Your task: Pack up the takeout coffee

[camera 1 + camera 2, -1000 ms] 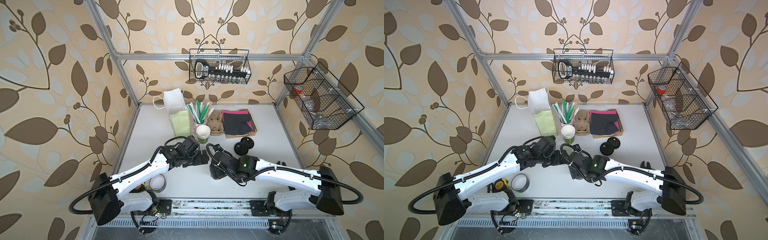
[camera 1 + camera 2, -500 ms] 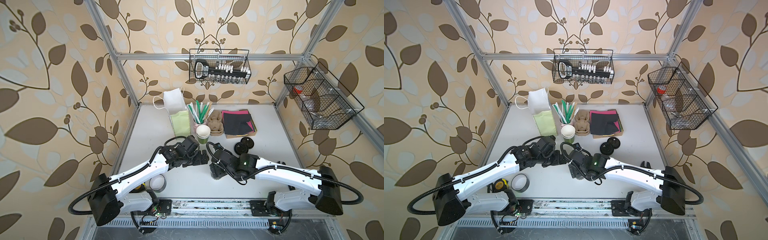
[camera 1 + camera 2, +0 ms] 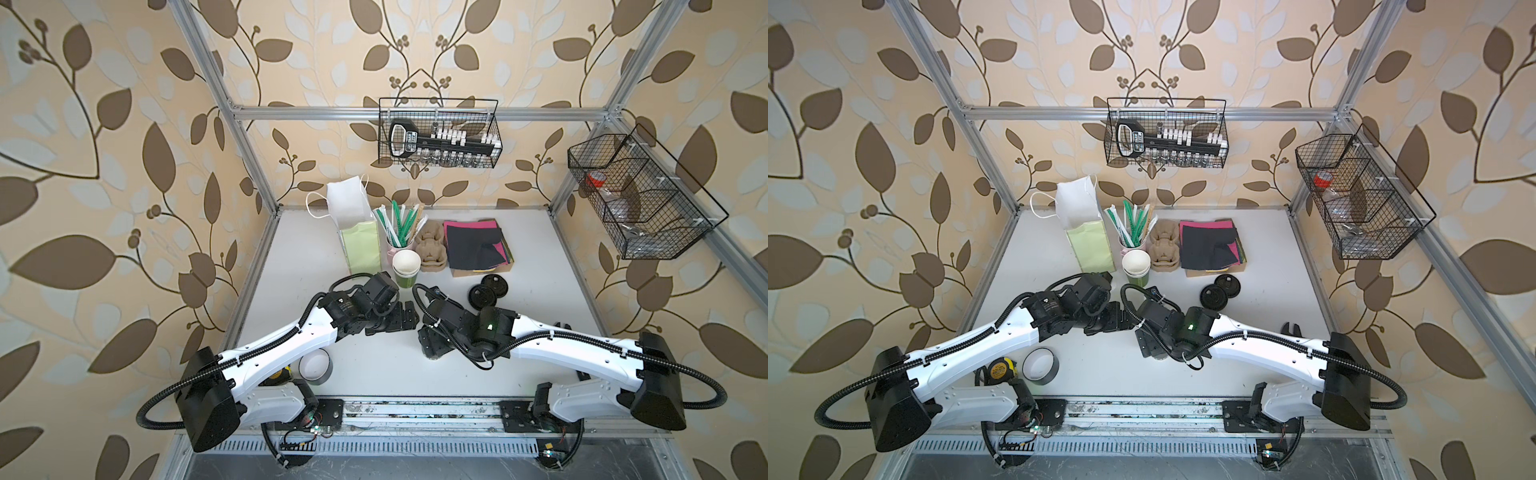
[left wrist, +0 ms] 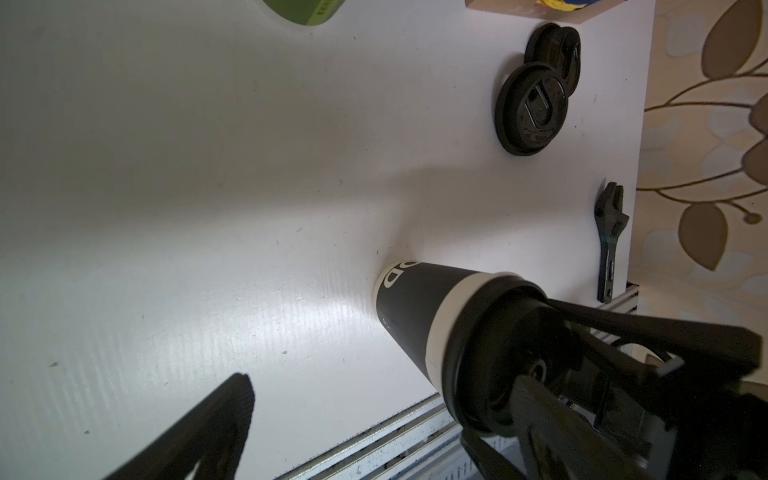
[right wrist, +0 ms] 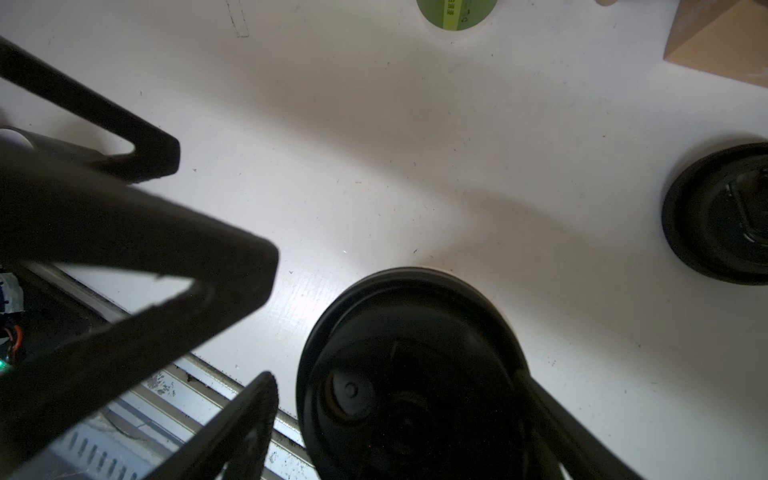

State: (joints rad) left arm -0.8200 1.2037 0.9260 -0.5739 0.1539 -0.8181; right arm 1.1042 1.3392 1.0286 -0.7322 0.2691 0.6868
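Leaf-patterned walls close in a white desk (image 3: 540, 286) framed by aluminium rails. Toward its front edge, about midway along, the takeout coffee (image 4: 419, 311) stands upright: a black-sleeved paper cup with a white band under its black sip lid (image 5: 411, 374). In both top views the cup is hidden beneath the right arm's wrist. The right pincer (image 5: 397, 384) hangs over it from above, jaws spread wide with the lid between them. In the right wrist view a gap shows between one finger (image 5: 253, 419) and the lid's rim. The other finger meets the rim's outline, and I cannot tell whether it presses there. The left pincer (image 3: 405, 319) sits just beside, toward the left edge, jaws fully apart, empty and touching nothing. Two loose black lids (image 3: 484, 293) lie overlapping nearer the right edge, and the stack of green cups (image 3: 406, 268) stands toward the back beside a pale green paper bag (image 3: 360, 245)
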